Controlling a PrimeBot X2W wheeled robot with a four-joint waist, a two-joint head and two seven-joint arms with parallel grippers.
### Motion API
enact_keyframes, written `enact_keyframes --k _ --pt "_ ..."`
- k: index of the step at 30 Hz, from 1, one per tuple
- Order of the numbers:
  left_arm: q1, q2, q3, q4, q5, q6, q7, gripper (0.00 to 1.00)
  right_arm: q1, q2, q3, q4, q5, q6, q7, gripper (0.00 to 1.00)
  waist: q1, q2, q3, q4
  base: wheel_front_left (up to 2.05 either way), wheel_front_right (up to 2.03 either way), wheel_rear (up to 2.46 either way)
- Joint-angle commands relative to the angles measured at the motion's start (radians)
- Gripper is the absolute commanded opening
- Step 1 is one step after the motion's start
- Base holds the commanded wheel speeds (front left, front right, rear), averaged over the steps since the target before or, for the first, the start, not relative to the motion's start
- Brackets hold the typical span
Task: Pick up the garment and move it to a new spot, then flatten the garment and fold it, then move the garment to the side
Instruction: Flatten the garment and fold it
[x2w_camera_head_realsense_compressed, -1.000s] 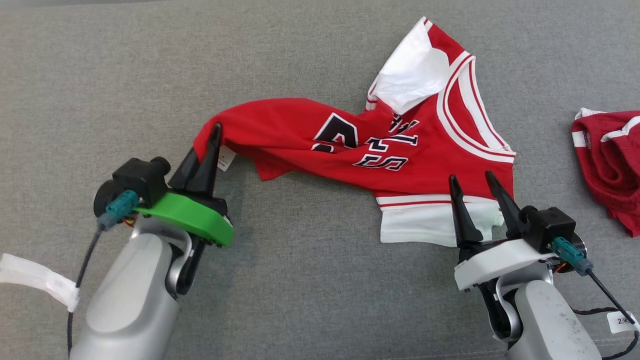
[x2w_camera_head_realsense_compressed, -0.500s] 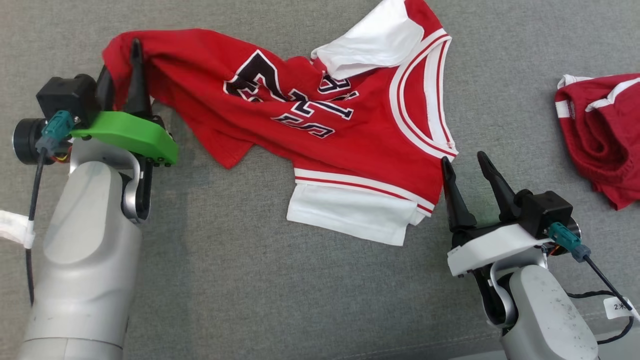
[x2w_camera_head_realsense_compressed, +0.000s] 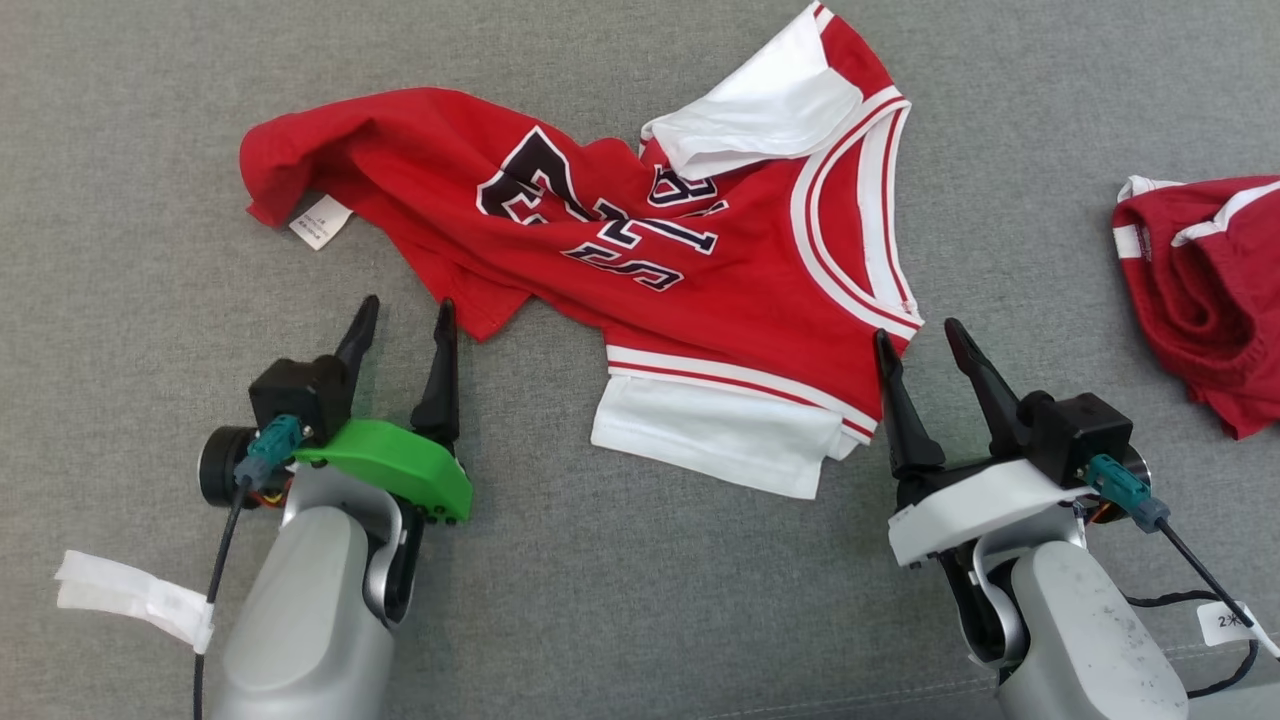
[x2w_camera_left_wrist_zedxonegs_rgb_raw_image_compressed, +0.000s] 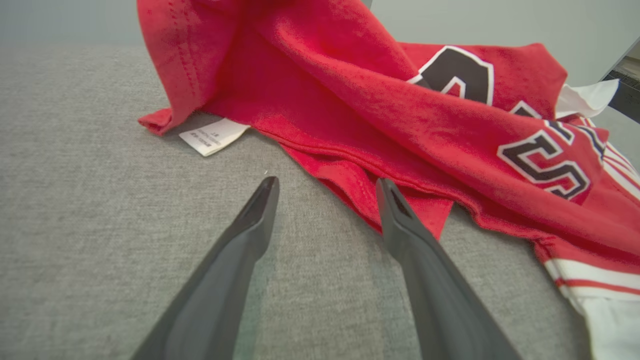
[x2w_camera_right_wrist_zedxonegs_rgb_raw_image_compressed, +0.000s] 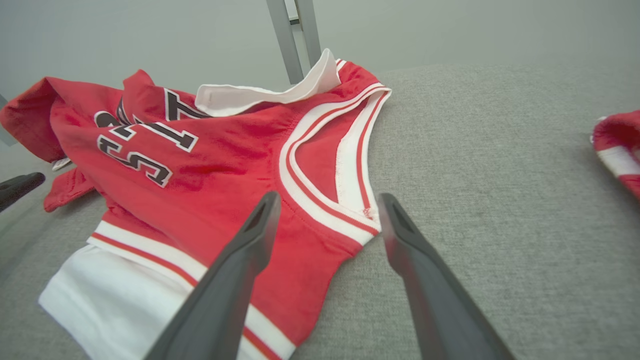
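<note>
The garment (x2w_camera_head_realsense_compressed: 760, 300) lies rumpled on the grey surface (x2w_camera_head_realsense_compressed: 620, 610), just beyond my claws. My left claw (x2w_camera_head_realsense_compressed: 408, 302) gapes empty near its left hem. My right claw (x2w_camera_head_realsense_compressed: 915, 330), fingers apart too, sits at its near right corner.

Table (x2w_camera_head_realsense_compressed: 640, 620): grey woven cover, fine even texture, flat.
Crumpled dark red cloth (x2w_camera_head_realsense_compressed: 1205, 300): white-trimmed, lying on table at right edge of head view, partly cut off by frame. Folds bunched, white band along upper left corner. Same cloth at right margin of right wrist view, resting on grey cover.
Two grey metal posts (x2w_camera_right_wrist_zedxonegs_rgb_raw_image_compressed: 295, 35): slightly tilted in right wrist view, side by side, beyond table's far edge.
Pale wall (x2w_camera_right_wrist_zedxonegs_rgb_raw_image_compressed: 150, 35): plain, behind posts.
</note>
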Motion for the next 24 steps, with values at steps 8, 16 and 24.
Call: enact_keyframes --k 8,16,24 --pt "0.017 -0.002 -0.058 0.052 -0.016 -0.015 0.001 1.0 0.014 -0.002 0.003 -0.003 -0.001 -0.002 -0.003 1.0 -0.0001 0.0 0.004 -0.037 0.0 0.0 0.0" --pt "-0.003 -0.005 -0.116 0.084 -0.084 -0.016 0.002 0.04 0.015 -0.002 -0.003 -0.007 0.01 -0.002 -0.003 1.0 -0.0001 0.0 0.015 -0.06 0.0 0.0 0.0" --pt "0.028 0.022 -0.125 0.038 -0.126 -0.015 0.001 0.0 0.029 -0.002 -0.02 0.014 0.006 -0.002 -0.003 1.0 -0.0001 0.0 -0.041 -0.027 0.0 0.0 0.0"
